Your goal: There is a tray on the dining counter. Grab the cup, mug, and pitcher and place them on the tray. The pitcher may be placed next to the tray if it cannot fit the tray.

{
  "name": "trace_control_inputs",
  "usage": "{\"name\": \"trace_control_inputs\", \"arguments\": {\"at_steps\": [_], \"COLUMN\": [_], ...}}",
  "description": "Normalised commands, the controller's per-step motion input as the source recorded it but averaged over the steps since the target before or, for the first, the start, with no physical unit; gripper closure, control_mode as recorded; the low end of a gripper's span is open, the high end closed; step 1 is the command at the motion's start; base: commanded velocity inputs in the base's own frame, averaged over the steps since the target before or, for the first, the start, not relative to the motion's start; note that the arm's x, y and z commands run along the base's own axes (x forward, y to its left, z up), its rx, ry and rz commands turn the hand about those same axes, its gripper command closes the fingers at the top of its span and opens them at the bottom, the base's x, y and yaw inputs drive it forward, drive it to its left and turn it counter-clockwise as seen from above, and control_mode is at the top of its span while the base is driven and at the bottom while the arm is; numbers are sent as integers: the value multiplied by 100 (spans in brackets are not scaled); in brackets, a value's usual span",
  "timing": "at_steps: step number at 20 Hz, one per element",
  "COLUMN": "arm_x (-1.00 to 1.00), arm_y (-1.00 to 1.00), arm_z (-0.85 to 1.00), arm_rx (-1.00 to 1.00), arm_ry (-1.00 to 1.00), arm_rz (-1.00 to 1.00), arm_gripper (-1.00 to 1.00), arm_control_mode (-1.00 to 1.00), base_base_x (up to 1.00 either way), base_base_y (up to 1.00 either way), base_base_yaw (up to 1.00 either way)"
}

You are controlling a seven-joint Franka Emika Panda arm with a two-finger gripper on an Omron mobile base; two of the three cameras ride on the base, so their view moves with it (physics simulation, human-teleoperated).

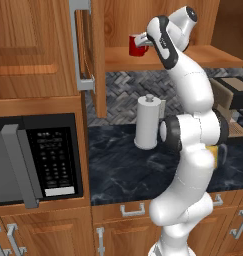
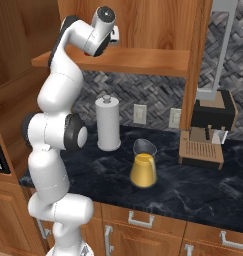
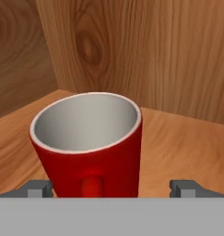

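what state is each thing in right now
red cylindrical mug: upright on the wooden shelf, empty, between the open gripper's fingertips, not gripped
gripper: open
clear glass pitcher with yellow-orange lower body: upright on the black counter
upper cabinet door: open
white paper-towel roll: upright

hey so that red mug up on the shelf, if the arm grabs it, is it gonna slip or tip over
The mug looks rigid and empty inside, so probably light and won't deform. Its smooth rounded wall may slip between the open tool fingers. It stands upright on the flat wooden shelf, so tipping seems unlikely unless nudged near the rim.
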Motion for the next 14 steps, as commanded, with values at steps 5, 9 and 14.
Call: {"name": "trace_control_inputs", "arguments": {"at_steps": [5, 9, 14], "arm_x": [25, 5, 0], "arm_y": [0, 0, 0], "arm_z": [0, 0, 0], "arm_rx": [0, 0, 0], "arm_ry": [1, 0, 0], "arm_rz": [0, 0, 0], "arm_gripper": [-100, -100, -100], "arm_control_mode": [-100, -100, -100], "base_base_x": [0, 0, 0], "base_base_y": [0, 0, 0], "base_base_yaw": [0, 0, 0]}}
